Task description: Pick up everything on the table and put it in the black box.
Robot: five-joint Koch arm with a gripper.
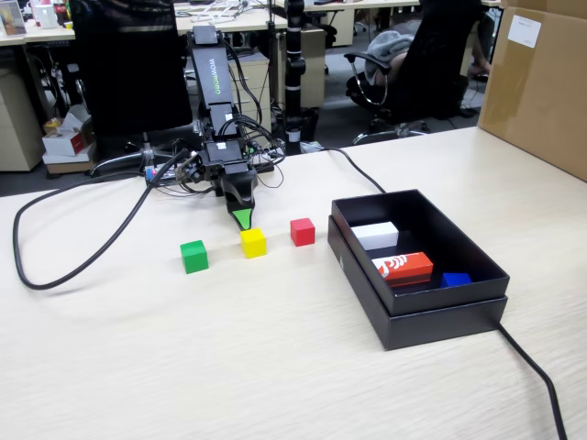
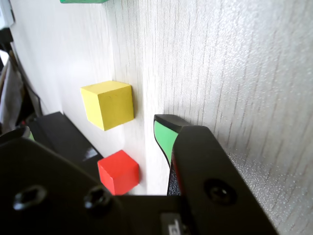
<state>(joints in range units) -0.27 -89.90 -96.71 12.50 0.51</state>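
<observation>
Green lettering runs lengthwise down the black upper link of the arm in the fixed view; it looks like a brand name, but the letters are too small to make out with certainty. The orange-red block lying in the black box bears a white mark on its top face (a swirl-like logo, not letters). The brown carton carries a white label whose print is illegible.

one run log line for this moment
gripper: just behind yellow cube, holding nothing | green cube, red cube: on table | black box: blue cube
</observation>
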